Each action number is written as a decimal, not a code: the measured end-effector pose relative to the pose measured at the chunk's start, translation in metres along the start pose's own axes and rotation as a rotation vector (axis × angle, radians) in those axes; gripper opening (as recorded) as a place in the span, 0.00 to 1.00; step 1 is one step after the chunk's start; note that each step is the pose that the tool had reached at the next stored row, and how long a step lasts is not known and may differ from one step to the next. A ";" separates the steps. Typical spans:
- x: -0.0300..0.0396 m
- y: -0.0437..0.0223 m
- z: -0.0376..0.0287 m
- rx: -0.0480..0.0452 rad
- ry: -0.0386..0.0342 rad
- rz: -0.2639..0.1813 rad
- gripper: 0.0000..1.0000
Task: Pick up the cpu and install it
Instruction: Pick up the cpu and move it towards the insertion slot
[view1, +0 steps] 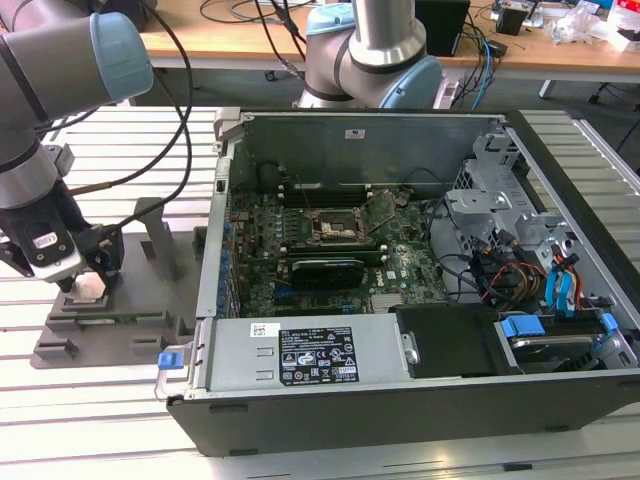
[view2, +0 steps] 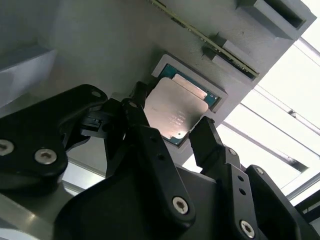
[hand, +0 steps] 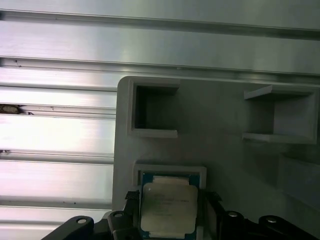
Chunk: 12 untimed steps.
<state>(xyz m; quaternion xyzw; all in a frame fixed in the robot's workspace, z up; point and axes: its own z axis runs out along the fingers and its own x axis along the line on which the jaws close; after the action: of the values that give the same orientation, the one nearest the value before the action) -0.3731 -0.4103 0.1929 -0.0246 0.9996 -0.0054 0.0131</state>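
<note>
Looking down at a slant from high and well back in the exterior view, over the open computer case (view1: 400, 415) and the grey fixture plate (view1: 112, 322) on the counter (view1: 90, 425); looking from very near in both wrist views at that same plate, from two angles, sharing the cpu (view2: 175, 107) (hand: 167, 207) in its recess.

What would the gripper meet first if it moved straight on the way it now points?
Most likely the cpu, lying in a recess of the grey fixture plate directly ahead of the gripper; how much gap remains is unclear.
</note>
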 end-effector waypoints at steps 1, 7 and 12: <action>-0.0001 0.0000 0.0001 -0.0022 -0.0001 0.000 0.62; -0.0012 -0.0004 0.0012 -0.0048 0.0107 0.000 0.62; -0.0012 -0.0007 0.0028 -0.0070 0.0109 0.000 0.62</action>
<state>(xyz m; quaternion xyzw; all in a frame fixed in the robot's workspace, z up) -0.3718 -0.4110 0.1902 -0.0244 0.9997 -0.0020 0.0075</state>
